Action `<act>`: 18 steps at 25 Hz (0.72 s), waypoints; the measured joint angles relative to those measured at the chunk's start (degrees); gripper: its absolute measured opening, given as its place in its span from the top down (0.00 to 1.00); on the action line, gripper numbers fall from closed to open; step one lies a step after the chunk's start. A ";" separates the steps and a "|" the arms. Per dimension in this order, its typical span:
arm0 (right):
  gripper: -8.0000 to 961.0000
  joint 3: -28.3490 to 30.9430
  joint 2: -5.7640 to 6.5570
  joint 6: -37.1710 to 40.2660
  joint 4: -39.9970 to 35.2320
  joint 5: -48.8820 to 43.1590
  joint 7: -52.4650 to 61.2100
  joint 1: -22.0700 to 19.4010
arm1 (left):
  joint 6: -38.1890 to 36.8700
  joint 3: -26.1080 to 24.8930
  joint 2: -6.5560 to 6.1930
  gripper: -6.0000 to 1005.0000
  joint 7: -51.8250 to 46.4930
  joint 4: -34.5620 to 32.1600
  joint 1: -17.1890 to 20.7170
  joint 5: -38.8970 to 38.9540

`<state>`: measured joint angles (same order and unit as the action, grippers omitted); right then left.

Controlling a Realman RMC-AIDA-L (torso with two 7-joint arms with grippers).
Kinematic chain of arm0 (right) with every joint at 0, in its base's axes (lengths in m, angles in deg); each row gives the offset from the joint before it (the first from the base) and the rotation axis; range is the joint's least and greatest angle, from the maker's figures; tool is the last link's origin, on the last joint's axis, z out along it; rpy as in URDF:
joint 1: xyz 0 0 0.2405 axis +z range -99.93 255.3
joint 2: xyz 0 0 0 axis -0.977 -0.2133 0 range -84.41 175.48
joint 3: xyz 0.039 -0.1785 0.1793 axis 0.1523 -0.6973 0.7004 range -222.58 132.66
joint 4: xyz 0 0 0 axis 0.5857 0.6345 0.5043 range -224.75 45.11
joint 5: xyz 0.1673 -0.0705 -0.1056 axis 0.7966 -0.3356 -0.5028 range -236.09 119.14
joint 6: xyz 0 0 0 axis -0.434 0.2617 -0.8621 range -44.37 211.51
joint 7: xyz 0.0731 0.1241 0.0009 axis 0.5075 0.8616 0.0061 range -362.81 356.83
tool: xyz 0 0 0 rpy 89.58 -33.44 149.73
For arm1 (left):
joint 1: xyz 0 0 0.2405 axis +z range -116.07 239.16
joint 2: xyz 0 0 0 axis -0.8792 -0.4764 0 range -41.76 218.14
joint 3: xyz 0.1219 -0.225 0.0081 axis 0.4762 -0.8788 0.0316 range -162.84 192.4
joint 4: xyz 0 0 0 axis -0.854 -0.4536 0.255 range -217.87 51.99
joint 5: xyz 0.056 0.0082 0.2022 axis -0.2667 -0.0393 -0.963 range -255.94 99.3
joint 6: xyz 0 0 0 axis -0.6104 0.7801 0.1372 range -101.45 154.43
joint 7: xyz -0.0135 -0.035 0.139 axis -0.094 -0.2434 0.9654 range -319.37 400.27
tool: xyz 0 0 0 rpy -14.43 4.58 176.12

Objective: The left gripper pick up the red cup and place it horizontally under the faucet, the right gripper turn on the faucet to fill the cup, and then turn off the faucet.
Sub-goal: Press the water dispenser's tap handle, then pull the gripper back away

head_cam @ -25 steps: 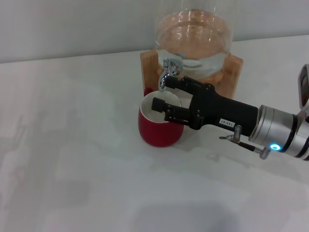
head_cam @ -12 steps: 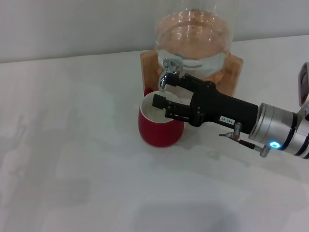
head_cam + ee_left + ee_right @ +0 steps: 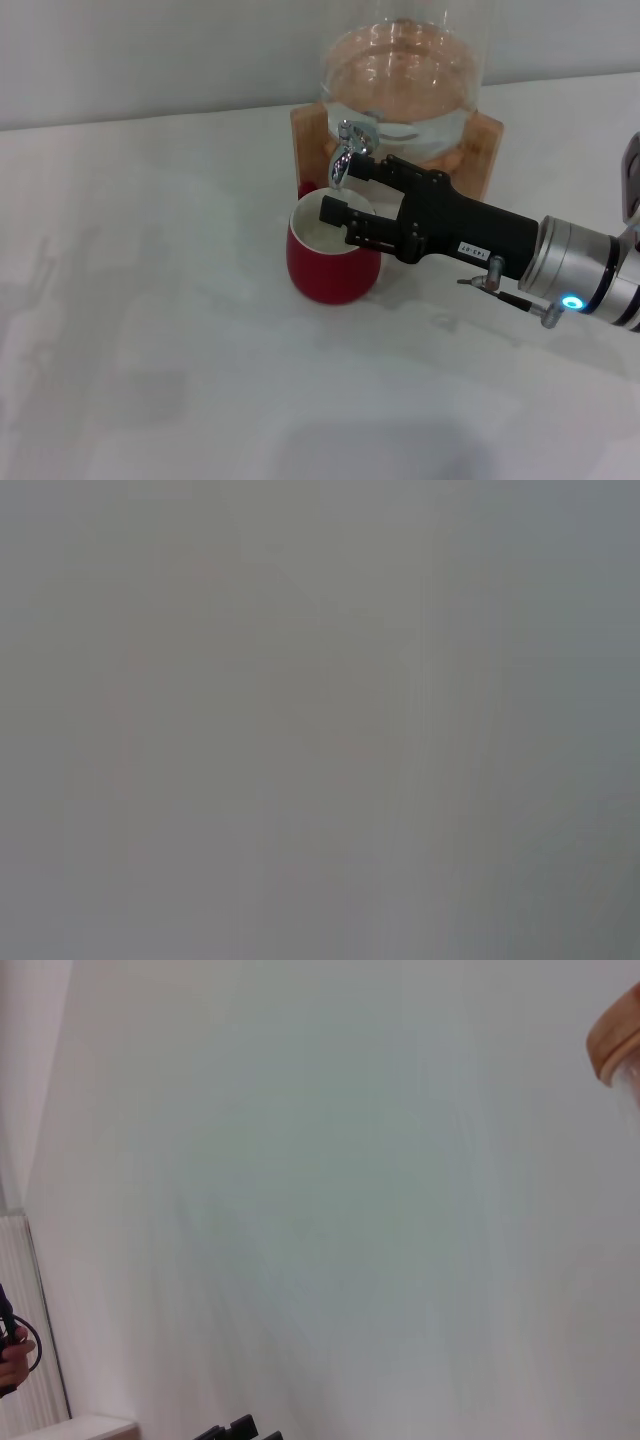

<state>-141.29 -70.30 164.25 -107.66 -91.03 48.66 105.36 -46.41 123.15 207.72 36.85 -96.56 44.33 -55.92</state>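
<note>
The red cup (image 3: 331, 260) stands upright on the white table, its cream inside showing, directly below the faucet (image 3: 346, 150). The chrome faucet sticks out of the clear glass jar (image 3: 405, 80) on its wooden stand (image 3: 482, 150). My right gripper (image 3: 346, 188) reaches in from the right with its jaws open. One finger lies beside the faucet's spout and the other hangs over the cup's mouth. The left gripper is out of view, and the left wrist view shows only flat grey.
The white table (image 3: 150, 330) stretches wide to the left and front of the cup. The jar and stand block the back. In the right wrist view a piece of the jar's wooden lid (image 3: 618, 1032) shows at the edge.
My right gripper has barely moved at the faucet. The cup has stayed where it was.
</note>
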 joint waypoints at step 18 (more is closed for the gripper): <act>0.14 0.18 0.00 0.01 0.39 1.19 -0.30 -0.18 | -0.04 -0.01 0.00 0.13 0.00 0.17 -0.01 -0.06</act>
<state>-141.11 -70.30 164.26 -107.27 -89.83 48.36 105.18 -46.45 123.14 207.72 36.85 -96.39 44.32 -55.98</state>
